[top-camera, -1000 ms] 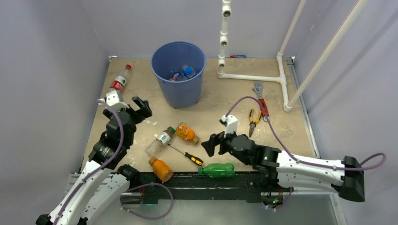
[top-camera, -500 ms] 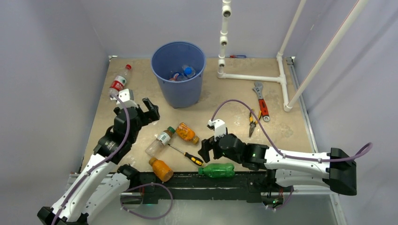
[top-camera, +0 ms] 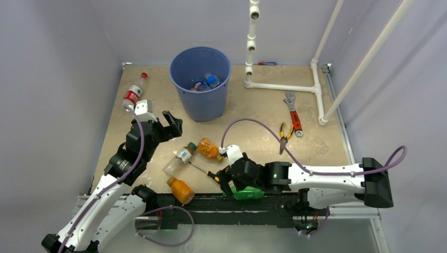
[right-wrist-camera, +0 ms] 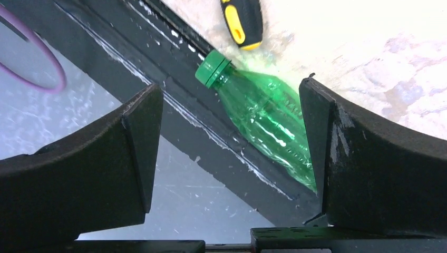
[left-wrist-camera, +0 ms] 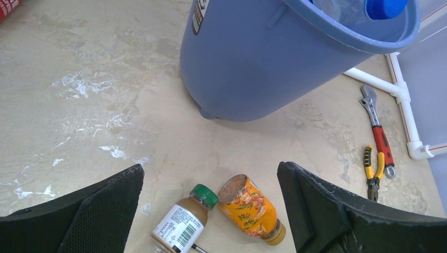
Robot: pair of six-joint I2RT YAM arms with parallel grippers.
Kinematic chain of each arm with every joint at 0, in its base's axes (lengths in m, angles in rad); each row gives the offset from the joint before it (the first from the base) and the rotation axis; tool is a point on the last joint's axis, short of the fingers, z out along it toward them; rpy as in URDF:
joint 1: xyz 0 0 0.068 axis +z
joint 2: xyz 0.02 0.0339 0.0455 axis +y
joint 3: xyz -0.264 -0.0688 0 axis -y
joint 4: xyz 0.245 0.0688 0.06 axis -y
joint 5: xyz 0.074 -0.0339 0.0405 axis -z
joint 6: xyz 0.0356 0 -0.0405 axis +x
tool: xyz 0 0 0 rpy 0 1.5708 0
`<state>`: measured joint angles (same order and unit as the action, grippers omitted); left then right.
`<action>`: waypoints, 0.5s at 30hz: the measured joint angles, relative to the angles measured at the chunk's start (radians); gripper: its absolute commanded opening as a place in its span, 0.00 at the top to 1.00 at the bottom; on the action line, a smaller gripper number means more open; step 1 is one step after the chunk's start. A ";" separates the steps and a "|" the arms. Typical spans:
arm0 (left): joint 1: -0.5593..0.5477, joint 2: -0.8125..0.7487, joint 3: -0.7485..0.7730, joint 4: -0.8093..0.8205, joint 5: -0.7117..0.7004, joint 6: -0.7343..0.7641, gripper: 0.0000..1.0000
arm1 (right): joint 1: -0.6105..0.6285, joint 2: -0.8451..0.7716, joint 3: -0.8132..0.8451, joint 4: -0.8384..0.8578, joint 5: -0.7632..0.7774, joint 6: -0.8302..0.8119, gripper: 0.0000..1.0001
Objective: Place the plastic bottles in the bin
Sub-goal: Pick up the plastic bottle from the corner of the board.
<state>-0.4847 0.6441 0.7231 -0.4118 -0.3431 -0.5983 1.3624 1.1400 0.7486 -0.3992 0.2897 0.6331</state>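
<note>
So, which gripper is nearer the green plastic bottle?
Right. The right gripper hovers open over the green plastic bottle; the left gripper is far off, near the round blue bin.

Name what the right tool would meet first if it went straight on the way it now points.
Probably the green bottle, directly ahead of the open right tool, though depth is unclear.
</note>
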 measured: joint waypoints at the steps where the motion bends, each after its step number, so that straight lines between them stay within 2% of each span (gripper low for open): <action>1: 0.000 -0.003 -0.001 0.000 0.003 0.000 0.01 | 0.018 0.020 0.011 -0.013 0.008 0.004 0.06; 8: 0.000 -0.010 -0.001 0.000 0.018 0.008 0.01 | 0.123 0.177 0.069 -0.121 0.087 0.024 0.04; 15: 0.000 -0.008 -0.001 0.000 0.026 0.015 0.02 | 0.181 0.188 0.093 -0.169 0.129 0.023 0.01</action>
<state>-0.4847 0.6357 0.7219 -0.4118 -0.3176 -0.5831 1.5436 1.3285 0.8413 -0.5686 0.4183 0.6556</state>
